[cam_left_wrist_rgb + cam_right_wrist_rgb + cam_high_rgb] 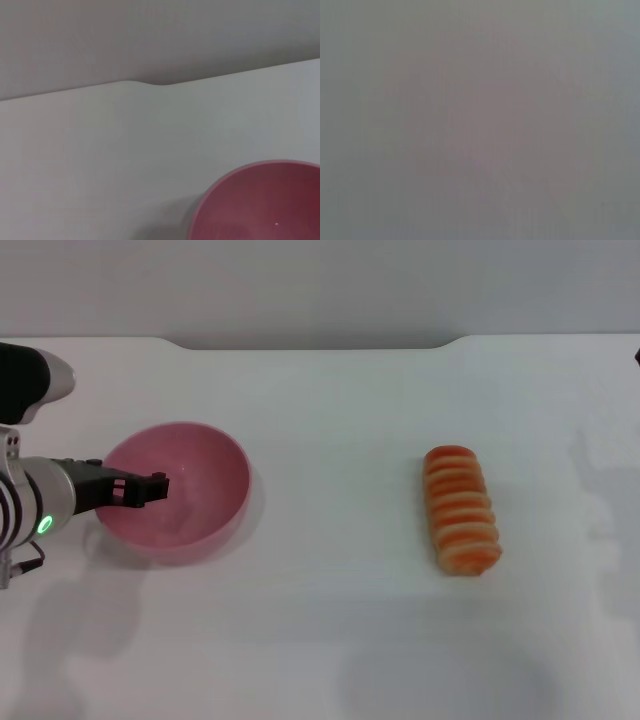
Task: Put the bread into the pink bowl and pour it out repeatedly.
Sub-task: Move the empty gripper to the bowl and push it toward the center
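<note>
My right wrist view gives me nothing but a flat grey blur, and my right pincer does not show in any view, so I cannot say how it stands. My left arm comes in from the left edge of the head view, much of it cut off there, with a small green light glowing on its striped grey wrist. My left pincer point(158, 483) reaches over the near-left part of the pink bowl point(215, 455), its dark tips lying close together above the bowl's inside; whether they touch the bowl's wall I cannot make out. My left wrist view shows none of my own fingers, only a curved part of the pink bowl's rim point(220, 181), cut off at the picture's edge, and the far edge of the white tabletop point(330, 390) with its shallow notch. I can read no writing or label anywhere. The bowl sits upright on the tabletop at the left and holds nothing. The bread point(460, 508), striped orange and cream, lies flat on the tabletop well apart from the bowl, over on the right side.
</note>
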`<state>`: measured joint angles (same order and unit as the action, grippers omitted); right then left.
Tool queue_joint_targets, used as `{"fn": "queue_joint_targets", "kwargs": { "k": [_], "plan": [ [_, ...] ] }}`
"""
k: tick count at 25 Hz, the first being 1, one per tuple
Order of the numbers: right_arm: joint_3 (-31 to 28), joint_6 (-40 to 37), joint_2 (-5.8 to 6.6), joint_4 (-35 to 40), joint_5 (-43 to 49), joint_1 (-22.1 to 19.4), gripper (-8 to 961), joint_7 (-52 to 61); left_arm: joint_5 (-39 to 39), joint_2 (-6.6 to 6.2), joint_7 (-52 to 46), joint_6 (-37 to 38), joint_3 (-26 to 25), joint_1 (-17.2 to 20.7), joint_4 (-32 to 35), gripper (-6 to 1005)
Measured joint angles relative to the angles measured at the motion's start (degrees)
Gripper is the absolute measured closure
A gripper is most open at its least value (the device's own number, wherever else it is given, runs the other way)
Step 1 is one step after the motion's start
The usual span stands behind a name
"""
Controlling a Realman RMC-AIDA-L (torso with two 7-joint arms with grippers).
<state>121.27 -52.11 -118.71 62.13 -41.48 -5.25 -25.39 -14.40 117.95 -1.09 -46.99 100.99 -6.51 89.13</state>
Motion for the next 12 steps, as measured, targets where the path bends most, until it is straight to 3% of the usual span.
{"fn": "queue_joint_targets", "kwargs": {
  "k": [12],
  "plan": [
    [0.0, -0.23, -0.04, 0.9, 0.62, -0.45, 130, -0.08, -0.07, 0.01, -0.09, 0.29, -0.04, -0.52, -1.49, 203]
  ]
}}
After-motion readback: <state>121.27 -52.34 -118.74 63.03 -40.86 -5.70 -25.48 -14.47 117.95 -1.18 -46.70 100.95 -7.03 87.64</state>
